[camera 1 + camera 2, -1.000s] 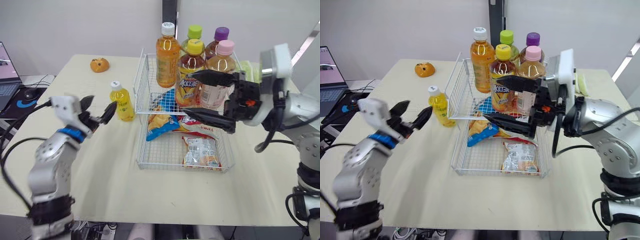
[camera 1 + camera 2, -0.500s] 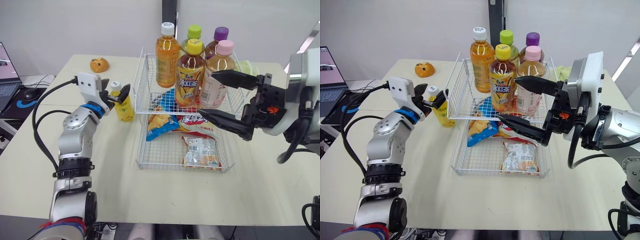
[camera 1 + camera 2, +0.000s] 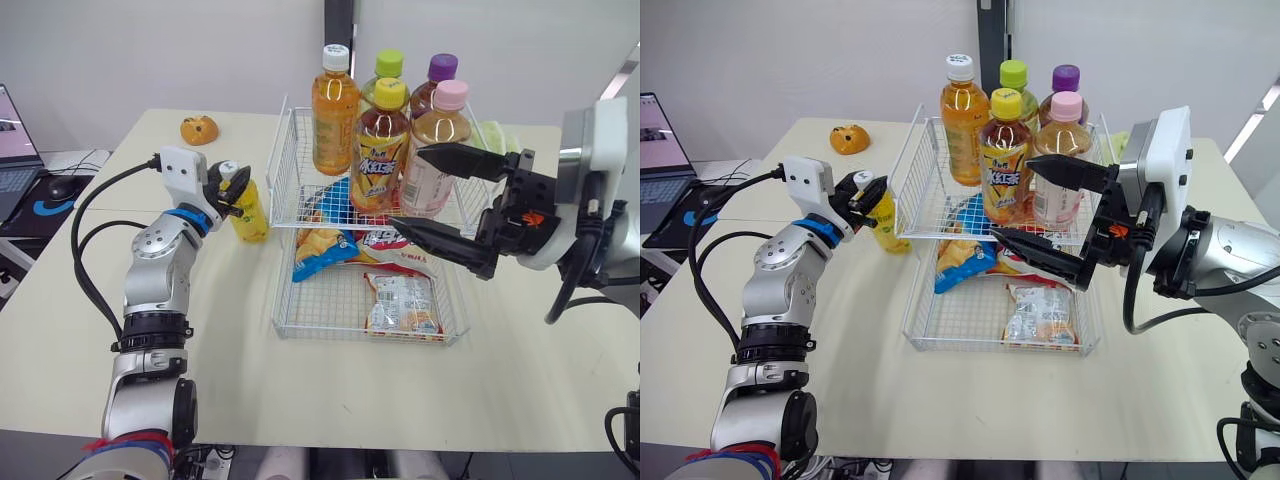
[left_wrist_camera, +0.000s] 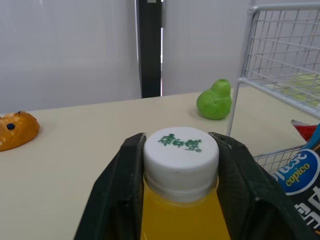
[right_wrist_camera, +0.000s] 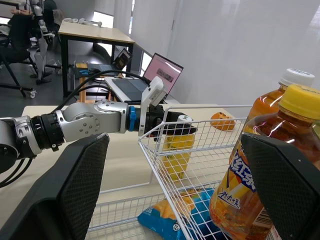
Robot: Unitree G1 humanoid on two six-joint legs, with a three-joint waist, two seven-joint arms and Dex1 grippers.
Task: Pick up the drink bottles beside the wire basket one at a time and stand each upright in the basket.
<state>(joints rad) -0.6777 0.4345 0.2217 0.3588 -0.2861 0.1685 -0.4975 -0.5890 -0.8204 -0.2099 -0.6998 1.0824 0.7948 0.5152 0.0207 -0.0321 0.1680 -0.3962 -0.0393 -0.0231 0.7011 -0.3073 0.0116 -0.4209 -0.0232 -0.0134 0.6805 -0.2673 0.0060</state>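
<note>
Left claw (image 3: pixel 233 180) is now closing on the small yellow bottle (image 3: pixel 246 207), right at the neck under the white cap. Half a second back the fingers (image 4: pixel 119 192) sat either side of the cap with a gap; in the left wrist view both are now closing in on it. The bottle is on the bench (image 3: pixel 300 390), left of centre in the head views, just outside the left wall of the wire basket (image 3: pixel 355 336).

Right claw (image 3: pixel 405 187) is spread wide, holding nothing, right of centre over the basket. It has slid a little left since the last frame. Upper finger crosses in front of the pink-cap bottle (image 3: pixel 435 150); lower finger hangs over the snack packs (image 3: pixel 400 305).

Five bottles stand upright in the back of the basket, same spots as before: the pink-cap one, the white-cap orange bottle (image 3: pixel 334 120), yellow-cap bottle (image 3: pixel 380 150), green-cap bottle (image 3: pixel 388 68) and purple-cap bottle (image 3: pixel 440 75).

Small orange bun (image 3: pixel 199 130) is unmoved on the bench, upper left. A green pear (image 4: pixel 215 99) shows on the bench in the left wrist view.
</note>
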